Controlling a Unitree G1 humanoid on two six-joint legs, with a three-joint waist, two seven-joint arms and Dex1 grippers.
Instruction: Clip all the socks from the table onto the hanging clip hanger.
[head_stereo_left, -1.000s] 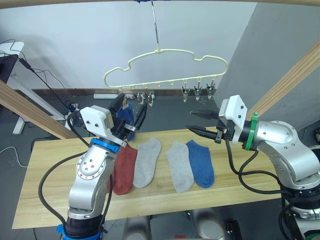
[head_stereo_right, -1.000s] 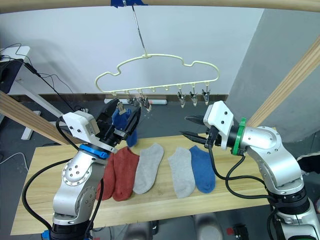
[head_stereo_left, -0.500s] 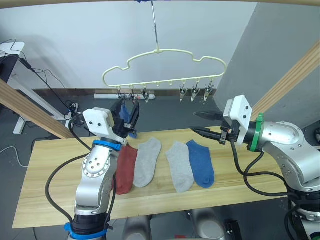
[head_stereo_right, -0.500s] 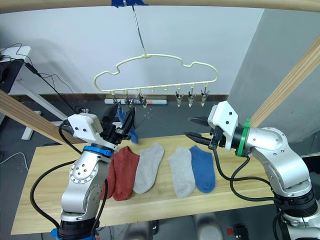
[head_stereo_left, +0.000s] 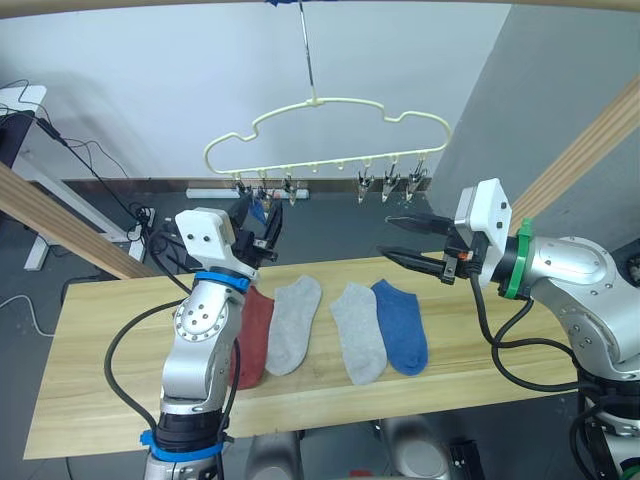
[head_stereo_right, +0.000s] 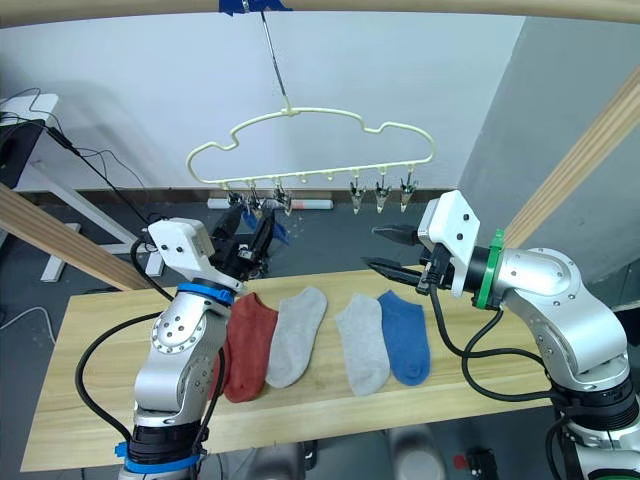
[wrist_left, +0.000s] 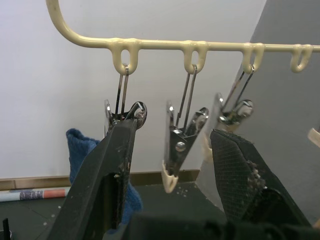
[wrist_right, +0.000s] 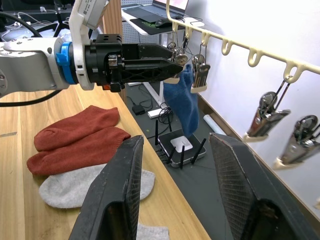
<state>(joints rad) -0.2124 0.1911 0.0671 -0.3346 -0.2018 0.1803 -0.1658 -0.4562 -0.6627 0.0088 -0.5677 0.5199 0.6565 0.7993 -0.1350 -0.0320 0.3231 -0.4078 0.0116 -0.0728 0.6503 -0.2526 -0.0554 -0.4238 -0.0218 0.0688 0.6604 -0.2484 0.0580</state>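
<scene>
Five socks lay in a row on the counter (head_stereo_left: 120, 380): two rust-red socks (wrist_right: 75, 145) at the left, overlapping, then a light grey sock (head_stereo_left: 293, 323), a second grey sock (head_stereo_left: 357, 330) and a blue sock (head_stereo_left: 400, 324) at the right. We saw the other blue sock (wrist_right: 183, 102) hanging from a clip at the left end of the clip hanger (head_stereo_left: 330, 125), which hung by its long hook above the counter's far edge. The left end effector (wrist_left: 172, 170) was raised at that end of the hanger, its fingers partly open on either side of the left clips (wrist_left: 181, 140), holding nothing. The right end effector (head_stereo_left: 400, 240) was held above the counter's right part, below the right-hand clips, fingers partly open and empty.
</scene>
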